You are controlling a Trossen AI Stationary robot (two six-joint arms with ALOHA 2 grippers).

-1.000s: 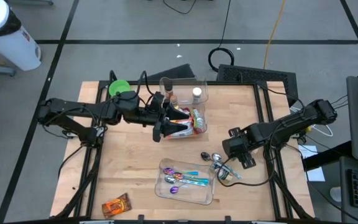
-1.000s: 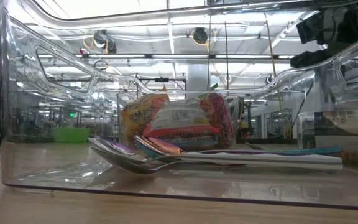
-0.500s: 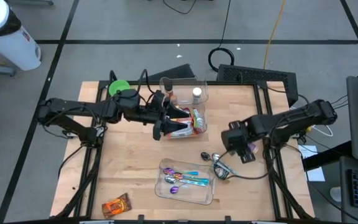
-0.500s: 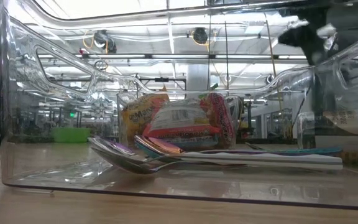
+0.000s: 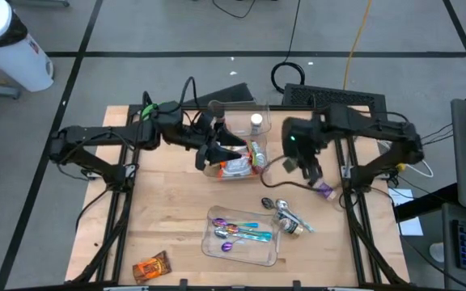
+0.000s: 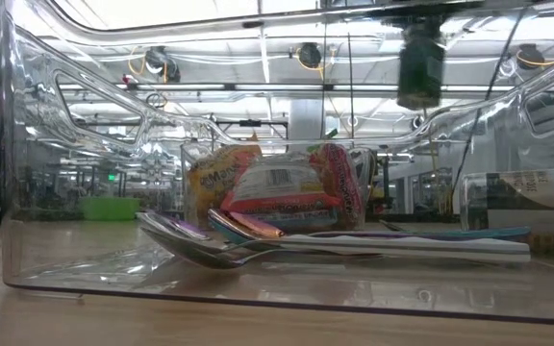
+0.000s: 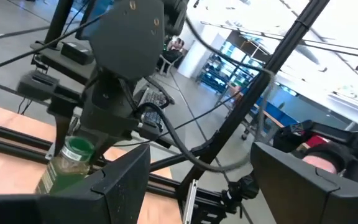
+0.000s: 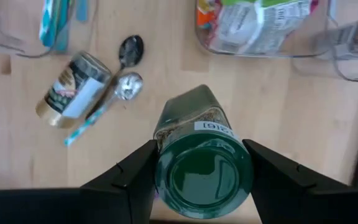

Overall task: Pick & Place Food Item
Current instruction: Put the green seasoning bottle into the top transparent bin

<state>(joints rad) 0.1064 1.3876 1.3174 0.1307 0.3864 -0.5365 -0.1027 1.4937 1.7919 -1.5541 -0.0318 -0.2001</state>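
High view: the right tool (image 5: 309,166) carries a green-lidded spice jar (image 5: 323,189) at about three o'clock of the clear food bin (image 5: 259,123); half a second ago it hung lower, near the spoons. Lower the jar level, clear of the rim.

Left wrist view: the left tool (image 7: 201,180) gapes empty over that bin.

Right wrist view: fingers clamp the jar — upright.
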